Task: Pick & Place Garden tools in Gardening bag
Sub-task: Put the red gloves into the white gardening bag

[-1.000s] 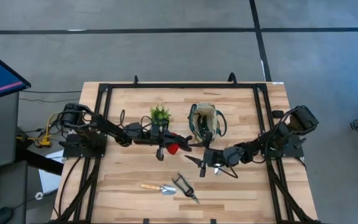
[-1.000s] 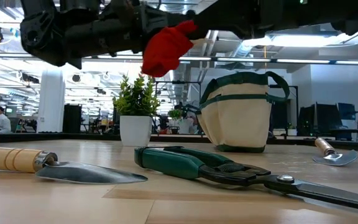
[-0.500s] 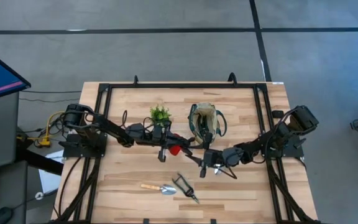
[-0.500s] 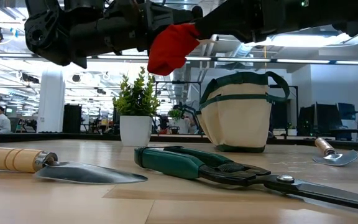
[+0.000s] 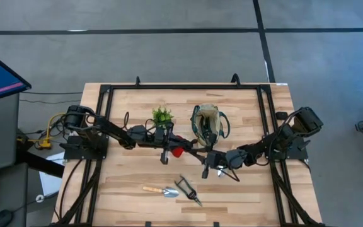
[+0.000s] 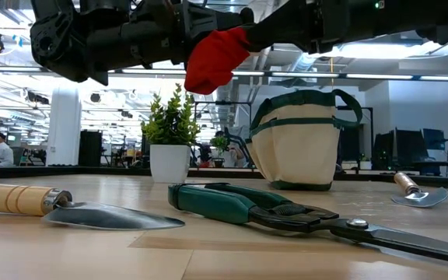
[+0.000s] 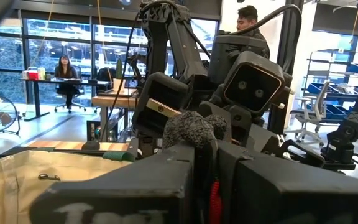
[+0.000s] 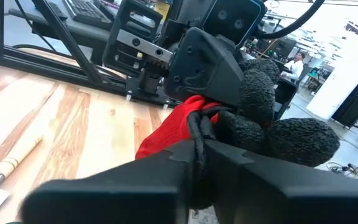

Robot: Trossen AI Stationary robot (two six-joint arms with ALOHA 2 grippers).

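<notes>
Near mid-desk: both arms meet above the wooden desk [image 5: 244, 189], just in front of the gardening bag [image 5: 207, 125].
Left gripper [image 5: 180, 149]: reaches in from the left side; its fingers are closed on a red-and-black piece [image 5: 177, 151], which is held up off the desk.
Red-and-black piece, low view: hangs as a red lump [image 6: 215, 57] under the dark arms, above the potted plant [image 6: 170, 138].
Right gripper [image 5: 205, 159]: comes in from the right side and sits just beside the red-and-black piece; its fingers are nearly closed.
Right wrist view: the red-and-black piece [image 8: 180, 124] shows its own dark, rough-textured fingers [image 8: 257, 99], with the other arm's housing behind it.
Gardening bag: stands upright near the back middle of the desk, beige with dark green trim [image 6: 300, 144]; the potted plant [image 5: 162, 116] stands just to its left.
Trowel [image 5: 161, 190]: 1 wooden-handled trowel lies flat near the front edge, blade toward the pruners.
Pruners [image 5: 188, 190]: lie flat just beside the trowel; in the low view their green handles [image 6: 232, 201] lead to a long dark blade.
Second trowel [image 6: 417, 190]: seen in the low view, lying on the desk to the right of the gardening bag.
</notes>
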